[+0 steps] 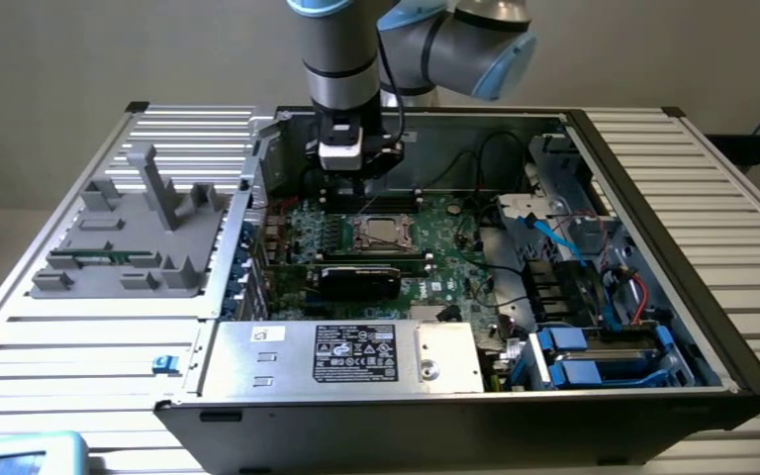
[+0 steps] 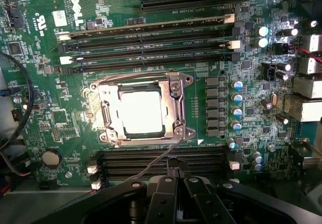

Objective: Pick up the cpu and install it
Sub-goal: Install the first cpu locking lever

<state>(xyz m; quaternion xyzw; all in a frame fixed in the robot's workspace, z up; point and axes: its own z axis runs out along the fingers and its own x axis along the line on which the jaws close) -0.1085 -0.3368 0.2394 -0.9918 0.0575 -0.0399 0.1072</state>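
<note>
The gripper (image 2: 175, 177) hangs over the motherboard (image 2: 60, 98) with its fingers pressed together, holding nothing. The cpu (image 2: 142, 112) lies in the socket frame (image 2: 177, 108), between memory slots. White "DELL" lettering (image 2: 76, 5) is printed on the board. In the exterior view, the power supply's label (image 1: 355, 353), at six o'clock from the cpu, is unreadable.

The case stands open above the gripper (image 1: 353, 186), and straight below it the air over the motherboard (image 2: 65, 118) is free. The socket frame (image 2: 177, 90) ahead of its fingertips lies low. Memory slots (image 2: 151, 45) flank that frame on two sides, and a row of capacitors (image 2: 237, 98) stands beside it. Beyond the gripper rises the case wall (image 1: 486, 121). Toward the exterior view's right, loose cables (image 1: 493, 158) and the drive cage (image 1: 572, 203) crowd in. Nearer the exterior camera, a black card (image 1: 360, 282) stands up from the board.
</note>
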